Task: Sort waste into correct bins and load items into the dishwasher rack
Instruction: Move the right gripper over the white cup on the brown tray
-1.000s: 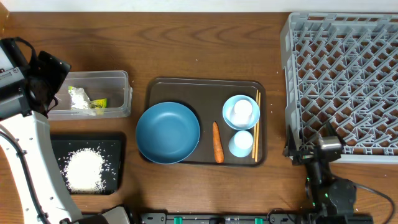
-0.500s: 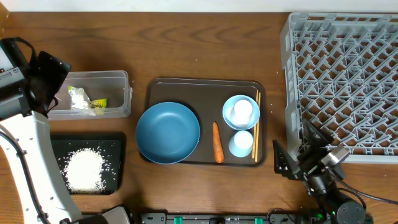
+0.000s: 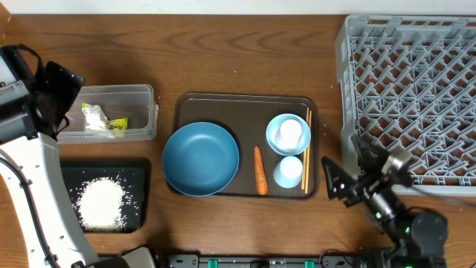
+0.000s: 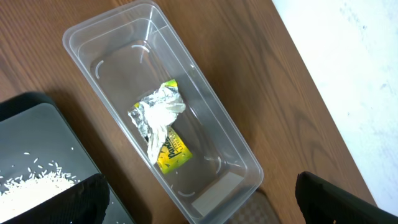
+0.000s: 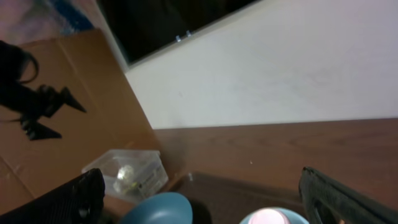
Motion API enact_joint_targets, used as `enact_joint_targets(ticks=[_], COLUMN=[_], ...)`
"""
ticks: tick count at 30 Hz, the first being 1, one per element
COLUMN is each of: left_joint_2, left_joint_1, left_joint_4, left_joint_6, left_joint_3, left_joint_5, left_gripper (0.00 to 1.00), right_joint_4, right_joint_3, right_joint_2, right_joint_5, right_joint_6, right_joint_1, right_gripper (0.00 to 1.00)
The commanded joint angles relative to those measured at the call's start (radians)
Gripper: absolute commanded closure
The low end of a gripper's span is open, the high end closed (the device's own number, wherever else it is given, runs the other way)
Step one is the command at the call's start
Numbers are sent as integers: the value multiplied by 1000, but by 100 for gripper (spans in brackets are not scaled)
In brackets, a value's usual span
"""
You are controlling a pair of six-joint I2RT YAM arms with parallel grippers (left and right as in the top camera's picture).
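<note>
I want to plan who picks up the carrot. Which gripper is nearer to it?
Right. The right gripper hangs just beyond the right edge of the brown tray, close to the carrot. The left gripper is far off to the left, over the clear tub.

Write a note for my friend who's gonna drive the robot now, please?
Left gripper: open, empty, above the clear tub.
Right gripper: open, empty, between the brown tray and the rack.
Done: wrapper in the clear tub; rice on the black tray.
Left: carrot to a bin; dark-blue dish, light-blue bowl, cups (one sits inside the bowl) and chopsticks into the rack. All are on the brown tray; nothing is loaded yet.
</note>
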Motion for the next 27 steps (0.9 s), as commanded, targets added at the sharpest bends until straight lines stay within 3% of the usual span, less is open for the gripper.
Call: enact_joint_targets(ticks=[1, 4, 8, 13, 17, 23, 27], left_joint_2=[0, 0, 0, 0, 0, 0, 0], left_joint_1=[2, 2, 2, 2, 2, 2, 2], left_joint_4=[-2, -2, -2, -2, -2, -2, -2], left_joint_6=[-8, -8, -8, -8, -8, -8, -8], left_joint_3=[-3, -3, -3, -3, -3, -3, -3], left_joint_5=[-11, -11, -11, -11, -11, -11, -11], left_gripper=[2, 2, 2, 2, 2, 2, 2], right_joint_4=[-80, -198, -480, -858, -898, -879, -911], right_joint_3=[163, 306, 539, 841, 935, 934, 934], right_joint_2=[159, 323, 557, 830, 941, 1018, 1072], right_joint_5=[-18, -90, -112, 79, 151, 116, 212], right_joint_6=[-69, -156, -288, -376, -363, -282, -272], right_joint_1=[-8, -2, 41, 149, 209, 240, 266], right_gripper=[1, 1, 1, 1, 1, 1, 1])
